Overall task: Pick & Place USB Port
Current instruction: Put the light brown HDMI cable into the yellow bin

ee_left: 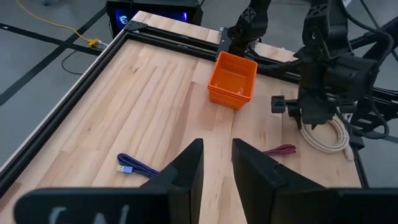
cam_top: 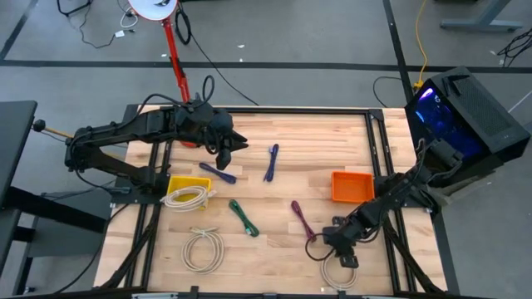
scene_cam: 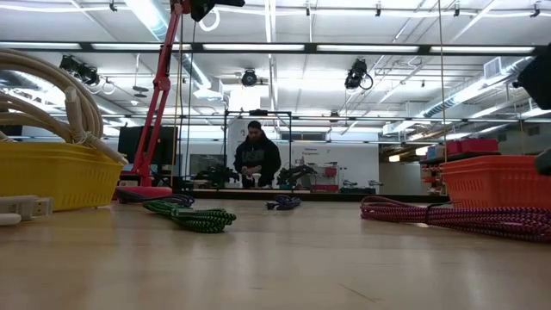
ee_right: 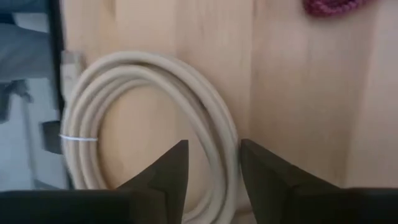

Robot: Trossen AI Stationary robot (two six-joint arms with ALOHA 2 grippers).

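Note:
A coiled white USB cable [cam_top: 339,271] lies flat on the wooden table near its front right; it also shows in the right wrist view [ee_right: 155,124]. My right gripper [cam_top: 336,244] hangs just above this coil, open. In the right wrist view [ee_right: 213,177] its fingers stand on either side of the coil's strands, and I cannot tell whether they touch. An orange basket [cam_top: 351,186] stands behind the gripper. My left gripper [cam_top: 226,155] is open and empty, held over the table's far middle [ee_left: 216,167].
A yellow basket [cam_top: 184,191] holds a white cable at the left. Another white coil [cam_top: 204,249], a green cable [cam_top: 243,218], a magenta cable [cam_top: 302,220] and two blue cables [cam_top: 271,162] lie on the table. A person [scene_cam: 256,155] stands far behind.

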